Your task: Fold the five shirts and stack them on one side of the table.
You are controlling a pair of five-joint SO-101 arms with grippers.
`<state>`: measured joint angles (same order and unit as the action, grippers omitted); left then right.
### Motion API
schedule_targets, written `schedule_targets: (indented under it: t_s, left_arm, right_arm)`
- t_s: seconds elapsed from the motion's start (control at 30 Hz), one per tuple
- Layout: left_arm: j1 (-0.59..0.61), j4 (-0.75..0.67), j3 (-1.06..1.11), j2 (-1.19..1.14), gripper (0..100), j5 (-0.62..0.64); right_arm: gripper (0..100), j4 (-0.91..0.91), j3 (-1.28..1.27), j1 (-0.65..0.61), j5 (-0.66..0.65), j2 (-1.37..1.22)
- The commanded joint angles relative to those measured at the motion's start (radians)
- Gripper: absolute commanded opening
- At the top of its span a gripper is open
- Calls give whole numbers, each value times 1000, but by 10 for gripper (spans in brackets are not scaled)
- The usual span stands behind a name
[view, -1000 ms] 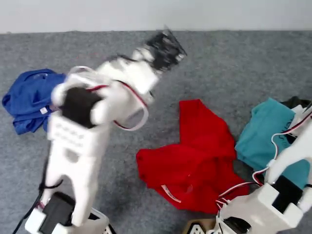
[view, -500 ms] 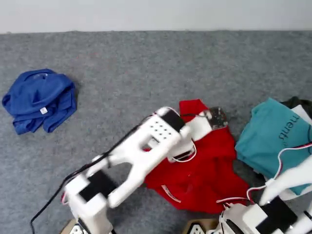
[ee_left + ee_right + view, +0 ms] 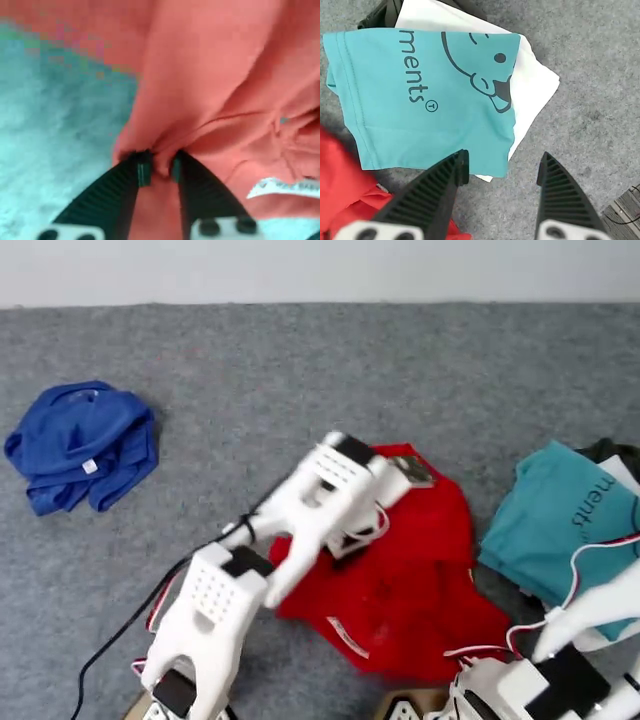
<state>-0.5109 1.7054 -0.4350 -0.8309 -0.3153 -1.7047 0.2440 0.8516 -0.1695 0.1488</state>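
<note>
High view overhead; wrist views close; red shirt [image 3: 430, 560] shared

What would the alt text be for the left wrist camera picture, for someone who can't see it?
The left tool is closing on a fold of the red shirt, seen close up. Grey carpet lies beside the shirt, and a white label shows on the cloth.

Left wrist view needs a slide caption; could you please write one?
Left gripper closing on a fold of the red shirt.
</note>
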Motion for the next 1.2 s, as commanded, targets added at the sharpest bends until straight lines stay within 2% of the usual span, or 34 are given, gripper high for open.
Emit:
schedule_targets:
  t_s: [0.0, 0.33, 0.6, 0.7, 0.87, 1.07, 1.17]
  left_arm:
    - [132, 51, -90, -101, 17, 11]
    - [311, 48, -283, -109, 15, 11]
    - [571, 15, -697, -118, 15, 9]
    - [628, 9, -806, -118, 15, 11]
    - [594, 48, -846, -107, 17, 17]
    - [502, 46, -958, -89, 18, 201]
    - [470, 46, -1023, -66, 18, 235]
  right_arm:
    - [231, -5, 18, 4, -6, 35]
    - [231, -8, 18, 4, -6, 35]
    - [231, -10, 18, 2, -6, 35]
    - [231, -12, 18, 2, -6, 41]
    - [231, -13, 18, 2, -6, 42]
    - [231, -13, 18, 2, -6, 42]
    - [231, -13, 18, 2, -6, 42]
